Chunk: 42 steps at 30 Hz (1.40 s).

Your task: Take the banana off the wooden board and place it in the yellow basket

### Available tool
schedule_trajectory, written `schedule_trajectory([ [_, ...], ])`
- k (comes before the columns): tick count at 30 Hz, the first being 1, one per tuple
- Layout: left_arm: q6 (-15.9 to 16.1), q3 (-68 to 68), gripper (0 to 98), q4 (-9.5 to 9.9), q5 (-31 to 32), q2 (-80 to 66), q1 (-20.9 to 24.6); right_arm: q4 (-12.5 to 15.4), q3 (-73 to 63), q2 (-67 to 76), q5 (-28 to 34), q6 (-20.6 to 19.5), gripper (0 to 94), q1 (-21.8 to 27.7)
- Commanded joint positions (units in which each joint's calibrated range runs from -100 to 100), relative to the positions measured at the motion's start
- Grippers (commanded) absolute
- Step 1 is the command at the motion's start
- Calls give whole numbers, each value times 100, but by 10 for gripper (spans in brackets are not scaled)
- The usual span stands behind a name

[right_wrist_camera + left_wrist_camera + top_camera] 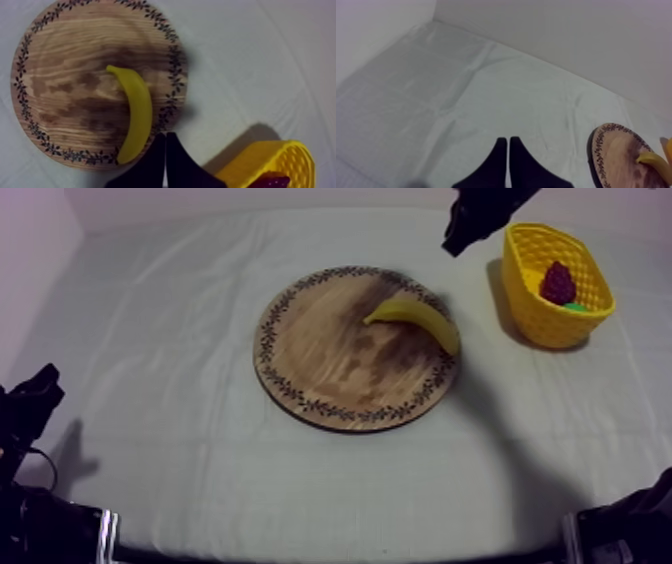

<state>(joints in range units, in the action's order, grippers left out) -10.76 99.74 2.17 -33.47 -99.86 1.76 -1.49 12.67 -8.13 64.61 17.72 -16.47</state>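
The banana (415, 318) lies on the board (320, 358), by the rim on the basket (530, 318) side. Our right gripper (165, 136) hangs over that rim, fingers together, holding nothing. A small red fruit (557, 283) sits in the basket. Our left gripper (508, 141) is well apart, fingers together too.

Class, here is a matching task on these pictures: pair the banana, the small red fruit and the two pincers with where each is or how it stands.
Column one:
1. banana
2. small red fruit
3. left pincer
4. right pincer

Column two:
A. in the yellow basket
B. lying on the wooden board
C. shut, over bare cloth
D. shut, between board and basket

Pairs: 1-B, 2-A, 3-C, 4-D
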Motion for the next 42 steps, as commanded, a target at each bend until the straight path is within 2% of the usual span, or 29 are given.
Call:
schedule_trajectory([
  [1,-1,4,1,0,0,3,1,-55,-17,-164,102,-45,9,-54],
  [6,-1,4,1,0,0,3,1,-150,-215,-345,448,-143,24,-123],
  [9,-1,4,1,0,0,3,1,-173,-190,-371,564,-143,97,-139],
  [11,-1,4,1,0,0,3,1,-206,-79,-344,545,-134,244,-153],
  [15,-1,4,1,0,0,3,1,-395,295,-225,210,-260,638,-178],
  [17,-1,4,1,0,0,3,1,-418,423,-167,78,-266,758,-158],
  [19,-1,4,1,0,0,3,1,-391,483,-130,5,-227,820,-124],
  [24,-1,4,1,0,0,3,1,-330,522,-94,-89,-147,866,-63],
  [42,-1,4,1,0,0,3,1,-407,459,-1002,-581,-274,871,-62],
])
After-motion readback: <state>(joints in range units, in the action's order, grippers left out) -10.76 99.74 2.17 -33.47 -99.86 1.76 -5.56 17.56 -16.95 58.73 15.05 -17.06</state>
